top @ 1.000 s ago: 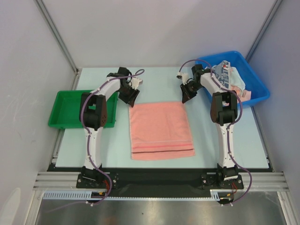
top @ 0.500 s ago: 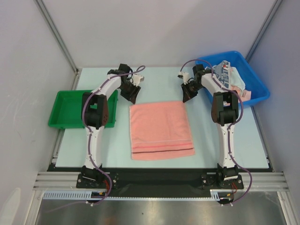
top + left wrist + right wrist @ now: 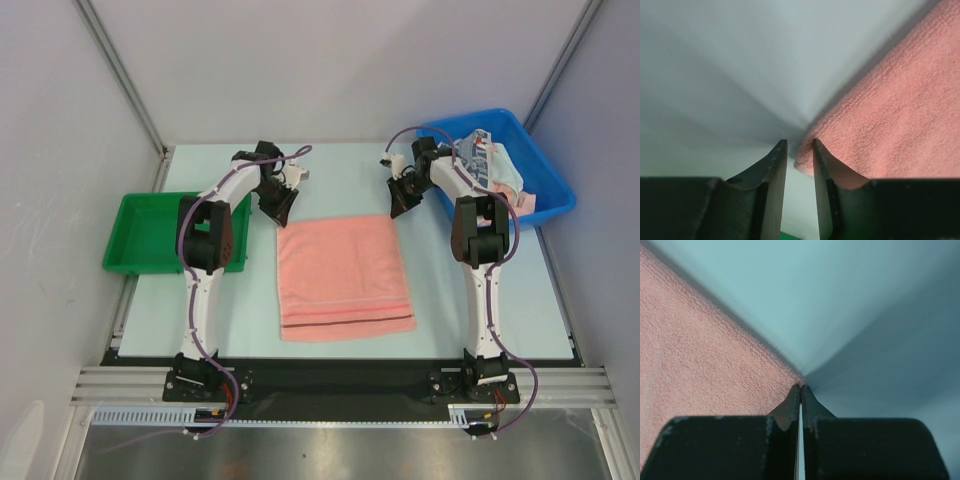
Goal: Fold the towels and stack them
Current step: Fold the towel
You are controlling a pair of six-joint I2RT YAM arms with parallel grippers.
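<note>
Both far corners of towel (image 3: 343, 275): R gripper (image 3: 800, 387) closed, L gripper (image 3: 800, 144) ajar.

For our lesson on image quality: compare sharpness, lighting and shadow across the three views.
Top external view: evenly lit and sharp, the pink towel showing a crisp stripe. Left wrist view: towel weave visible, table a smooth featureless blur, dark shadow along the towel's edge. Right wrist view: much the same, with the black fingers showing little detail.
</note>
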